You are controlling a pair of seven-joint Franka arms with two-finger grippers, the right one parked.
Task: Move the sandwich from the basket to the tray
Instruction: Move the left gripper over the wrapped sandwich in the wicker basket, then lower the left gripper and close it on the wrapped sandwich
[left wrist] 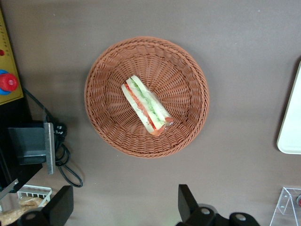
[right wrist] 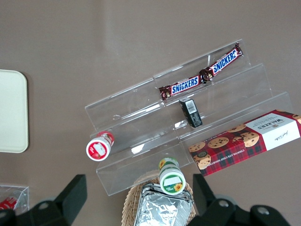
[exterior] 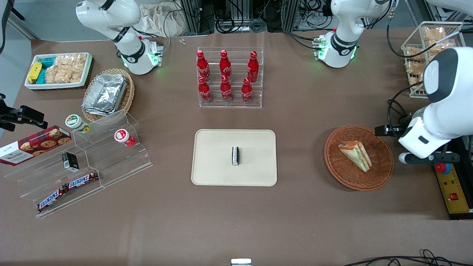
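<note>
The sandwich is a triangular wedge in clear wrap, pale bread with green, red and orange stripes, lying flat in the basket, a round, shallow dish of reddish-brown woven wicker. In the front view its long axis runs on a slant, the broader end toward the robot bases and the tray, the narrower end toward the front camera and the working arm's end of the desk. The basket sits on the brown matte desk toward the working arm's end, well apart from the tray.

The tray is a flat cream-beige rectangle with rounded corners and a low rim, midway along the desk. A small dark block with a white face stands at its middle.

The gripper hovers above the desk just beside the basket rim; its black fingers stand wide apart, holding nothing. The front view shows this spread, and so does the left wrist view. That view also shows the sandwich filling stripes edge-on, the spiral weave of the basket, and a sliver of the tray.

The front view shows a clear rack of red bottles farther from the camera than the tray.
</note>
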